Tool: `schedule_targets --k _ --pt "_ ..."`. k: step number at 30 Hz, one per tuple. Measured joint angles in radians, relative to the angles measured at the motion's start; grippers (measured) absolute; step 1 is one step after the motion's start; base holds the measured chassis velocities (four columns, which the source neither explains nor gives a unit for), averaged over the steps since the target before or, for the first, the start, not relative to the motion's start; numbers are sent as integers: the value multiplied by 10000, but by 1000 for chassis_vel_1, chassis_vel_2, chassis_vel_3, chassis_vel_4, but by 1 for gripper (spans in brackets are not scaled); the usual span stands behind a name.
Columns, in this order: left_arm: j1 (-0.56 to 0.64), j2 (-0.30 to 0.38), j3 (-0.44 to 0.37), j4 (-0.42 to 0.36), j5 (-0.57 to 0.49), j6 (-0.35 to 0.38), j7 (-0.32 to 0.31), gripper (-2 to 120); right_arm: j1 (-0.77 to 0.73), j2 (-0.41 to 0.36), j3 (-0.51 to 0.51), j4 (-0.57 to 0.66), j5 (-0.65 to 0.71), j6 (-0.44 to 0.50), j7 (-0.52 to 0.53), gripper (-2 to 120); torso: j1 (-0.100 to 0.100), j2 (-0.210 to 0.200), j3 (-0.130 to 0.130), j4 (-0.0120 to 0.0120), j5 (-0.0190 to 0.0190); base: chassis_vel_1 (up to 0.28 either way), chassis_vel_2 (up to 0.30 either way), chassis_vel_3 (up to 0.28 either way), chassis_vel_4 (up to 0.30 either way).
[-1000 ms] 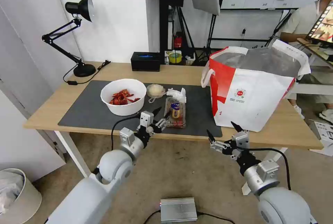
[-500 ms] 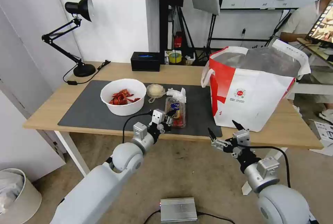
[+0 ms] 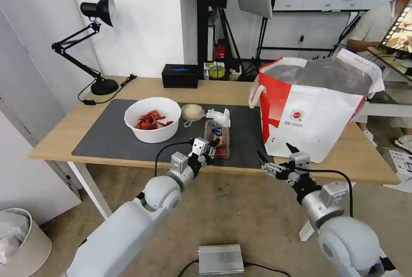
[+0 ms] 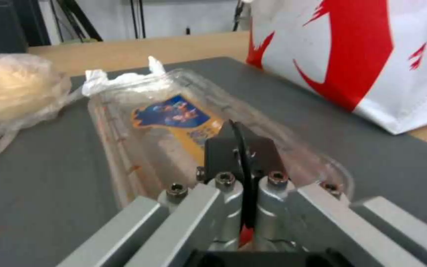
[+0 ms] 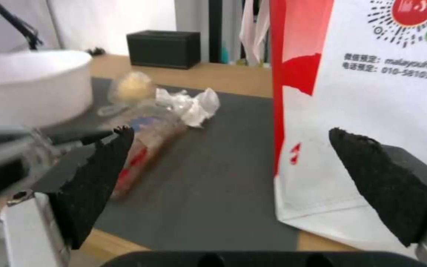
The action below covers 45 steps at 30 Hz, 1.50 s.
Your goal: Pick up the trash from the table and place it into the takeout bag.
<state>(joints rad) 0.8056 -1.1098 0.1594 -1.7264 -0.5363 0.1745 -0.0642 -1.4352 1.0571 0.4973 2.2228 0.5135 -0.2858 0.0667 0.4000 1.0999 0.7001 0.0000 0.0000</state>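
Four trash items, head view: white bowl of red shell scraps (image 3: pixel 152 119), small knotted clear plastic bag, tissue wad (image 3: pixel 218 116) and clear hinged tray (image 3: pixel 216 138), all on the dark grey mat (image 3: pixel 107 137) of the table (image 3: pixel 64 133); none bagged yet.
Takeout bag, head view: takeout bag (image 3: pixel 315 111) upright on the right part of the table, mouth open, foil lining showing.
Left gripper, head view: left gripper (image 3: pixel 211 147) now at the near end of the tray; over the last second it has advanced from short of the table edge, down and toward the tray.
Right gripper, head view: right gripper (image 3: pixel 277 155) low at the table's front edge, just before the bag's near corner; fingers spread; slightly higher above the table than a second ago.
Left wrist view: black fingers close together over the tray's lid (image 4: pixel 174 122), near the blue and yellow label; cannot tell whether they touch the plastic. Tissue wad (image 4: pixel 124 78) at the tray's far end, bag (image 4: pixel 371 55) beyond.
Right wrist view: both black fingers (image 5: pixel 97 174) wide apart, nothing between them; bag wall (image 5: pixel 371 111) just ahead, tray (image 5: pixel 146 135) and tissue (image 5: pixel 191 104) off to the side.
Judgement: approach on the tray is nearly complete; grasp not yet confirmed.
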Motion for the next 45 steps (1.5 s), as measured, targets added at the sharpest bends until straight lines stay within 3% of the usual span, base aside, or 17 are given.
schedule_targets --k 13,30,38,45 --pt "-793 -12 954 528 -75 39 -129 0 570 -12 210 191 4155 -627 1211 100 0 0 -1 -3 -1 0 0 0 0" --pt "-735 25 865 504 -273 12 -384 0 1189 -55 122 -197 5729 -699 1621 100 0 0 -1 0 0 0 0 0 0" --pt "-648 99 793 398 -278 9 -418 0 1877 -33 -102 -544 7441 -1001 2273 100 -1 0 -1 0 -1 0 0 0 0" --pt "-633 82 787 385 -288 0 -445 0 3233 88 -529 -1380 9058 -1833 3105 100 -1 0 0 1 -1 0 0 0 0"
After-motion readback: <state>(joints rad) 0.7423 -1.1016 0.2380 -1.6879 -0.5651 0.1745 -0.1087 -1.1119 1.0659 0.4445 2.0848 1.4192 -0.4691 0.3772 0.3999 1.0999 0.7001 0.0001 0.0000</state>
